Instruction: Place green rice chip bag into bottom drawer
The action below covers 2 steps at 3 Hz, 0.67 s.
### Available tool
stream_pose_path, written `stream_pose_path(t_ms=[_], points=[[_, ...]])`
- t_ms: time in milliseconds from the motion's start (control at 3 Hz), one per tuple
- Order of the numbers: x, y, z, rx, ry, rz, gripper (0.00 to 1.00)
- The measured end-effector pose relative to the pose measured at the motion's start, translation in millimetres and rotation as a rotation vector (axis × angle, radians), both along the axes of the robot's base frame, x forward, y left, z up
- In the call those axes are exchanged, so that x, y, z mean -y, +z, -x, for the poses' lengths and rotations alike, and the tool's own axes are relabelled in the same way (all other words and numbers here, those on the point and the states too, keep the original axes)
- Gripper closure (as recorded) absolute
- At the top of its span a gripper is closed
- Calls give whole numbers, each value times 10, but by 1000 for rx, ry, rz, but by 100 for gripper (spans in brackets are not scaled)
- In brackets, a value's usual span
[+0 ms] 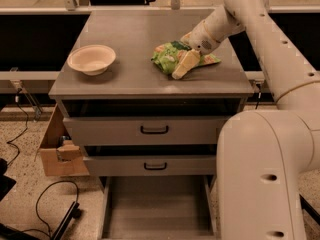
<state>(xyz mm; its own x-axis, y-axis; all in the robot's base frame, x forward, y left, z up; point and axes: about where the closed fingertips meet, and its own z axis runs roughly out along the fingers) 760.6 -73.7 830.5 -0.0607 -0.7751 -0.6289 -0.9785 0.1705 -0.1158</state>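
Note:
The green rice chip bag [169, 58] lies crumpled on the grey cabinet top [135, 74], right of centre. My gripper [184, 64] reaches down from the upper right and sits over the bag's right half, with one cream finger [185, 65] lying across the bag. The bottom drawer [156, 209] is pulled out at the foot of the cabinet, a plain grey tray with nothing in it.
A cream bowl [91, 59] stands on the left of the cabinet top. Two upper drawers [154, 130] with black handles are slightly ajar. My white arm and base [265, 169] fill the right side. A cardboard box [57, 149] and cables [45, 209] lie at the left on the floor.

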Motion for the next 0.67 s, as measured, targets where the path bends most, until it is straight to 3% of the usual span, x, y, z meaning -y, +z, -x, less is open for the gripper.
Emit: stream_pose_path(t_ms=[667], points=[[0, 48, 1, 0, 0, -1, 89]])
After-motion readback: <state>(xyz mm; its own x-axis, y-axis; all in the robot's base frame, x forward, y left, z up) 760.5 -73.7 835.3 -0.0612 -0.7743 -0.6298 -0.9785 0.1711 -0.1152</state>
